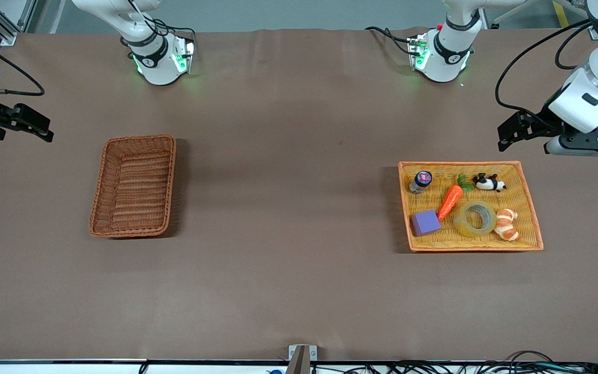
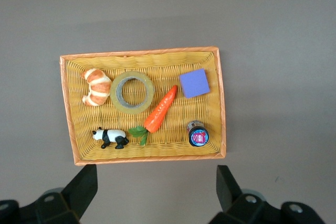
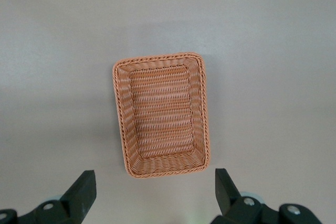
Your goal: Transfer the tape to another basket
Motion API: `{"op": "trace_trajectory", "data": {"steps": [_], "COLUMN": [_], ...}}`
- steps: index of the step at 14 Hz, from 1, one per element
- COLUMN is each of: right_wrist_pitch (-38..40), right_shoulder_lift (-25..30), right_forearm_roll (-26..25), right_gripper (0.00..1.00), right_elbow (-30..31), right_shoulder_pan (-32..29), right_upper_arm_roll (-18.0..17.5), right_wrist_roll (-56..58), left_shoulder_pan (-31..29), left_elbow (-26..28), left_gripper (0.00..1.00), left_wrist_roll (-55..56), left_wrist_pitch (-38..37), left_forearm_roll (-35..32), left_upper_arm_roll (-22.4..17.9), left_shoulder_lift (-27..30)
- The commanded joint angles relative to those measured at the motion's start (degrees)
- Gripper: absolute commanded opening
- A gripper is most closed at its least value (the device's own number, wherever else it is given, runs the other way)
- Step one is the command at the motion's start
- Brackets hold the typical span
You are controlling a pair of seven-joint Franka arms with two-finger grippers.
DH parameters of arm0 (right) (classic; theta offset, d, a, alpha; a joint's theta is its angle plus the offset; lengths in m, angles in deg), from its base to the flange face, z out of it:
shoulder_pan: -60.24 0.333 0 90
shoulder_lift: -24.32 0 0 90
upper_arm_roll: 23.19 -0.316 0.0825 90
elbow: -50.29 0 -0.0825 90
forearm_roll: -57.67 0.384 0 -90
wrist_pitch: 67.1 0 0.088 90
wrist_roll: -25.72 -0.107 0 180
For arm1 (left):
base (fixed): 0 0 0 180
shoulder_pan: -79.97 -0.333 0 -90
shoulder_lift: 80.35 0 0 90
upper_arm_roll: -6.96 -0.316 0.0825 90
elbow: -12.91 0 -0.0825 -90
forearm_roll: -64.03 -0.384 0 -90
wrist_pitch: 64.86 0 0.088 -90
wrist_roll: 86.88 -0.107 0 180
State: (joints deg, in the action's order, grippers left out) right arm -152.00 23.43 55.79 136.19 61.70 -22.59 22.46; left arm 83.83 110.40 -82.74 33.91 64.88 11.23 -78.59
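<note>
The tape point(image 1: 463, 225), a yellowish ring with a grey core, lies flat in the orange-yellow tray point(image 1: 526, 200) at the left arm's end, between a carrot and a croissant. It also shows in the left wrist view point(image 2: 116, 96). The reddish-brown wicker basket point(image 1: 134, 185) stands empty at the right arm's end and shows in the right wrist view point(image 3: 161, 114). My left gripper point(image 1: 506, 136) is open and empty point(image 2: 156, 182), up over the table just off the tray's edge. My right gripper point(image 1: 44, 130) is open and empty point(image 3: 155, 184), up over the table beside the basket.
The tray also holds a croissant point(image 1: 506, 224), a carrot point(image 1: 450, 201), a purple block point(image 1: 425, 222), a panda figure point(image 1: 489, 182) and a small jar with a blue lid point(image 1: 421, 182). Bare brown table lies between the tray and the basket.
</note>
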Motion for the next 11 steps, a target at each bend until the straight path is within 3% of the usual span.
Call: {"op": "trace_trajectory", "data": {"steps": [1,6,11], "right_wrist_pitch": [-0.27,-0.27,-0.27], "right_shoulder_lift": [0.45,0.45,0.45], "right_forearm_roll": [1.0,1.0,1.0], "right_gripper": [1.0,1.0,1.0], "right_elbow": [0.58,0.67,0.58], "right_shoulder_pan": [-0.15,-0.15,-0.24], "right_upper_arm_roll": [0.19,0.19,0.19], "right_wrist_roll": [0.45,0.45,0.45], "left_shoulder_pan": [0.0,-0.08,-0.96], "left_elbow": [-0.99,4.27,9.19], "left_gripper": [1.0,1.0,0.99], "left_wrist_roll": [-0.36,-0.98,-1.86], "left_wrist_pitch": [1.06,12.56,18.63], "left_forearm_roll": [0.74,0.56,-0.14], "left_upper_arm_roll": [-1.98,-6.73,-8.67], "left_shoulder_lift": [-4.38,-12.3,-19.42]}}
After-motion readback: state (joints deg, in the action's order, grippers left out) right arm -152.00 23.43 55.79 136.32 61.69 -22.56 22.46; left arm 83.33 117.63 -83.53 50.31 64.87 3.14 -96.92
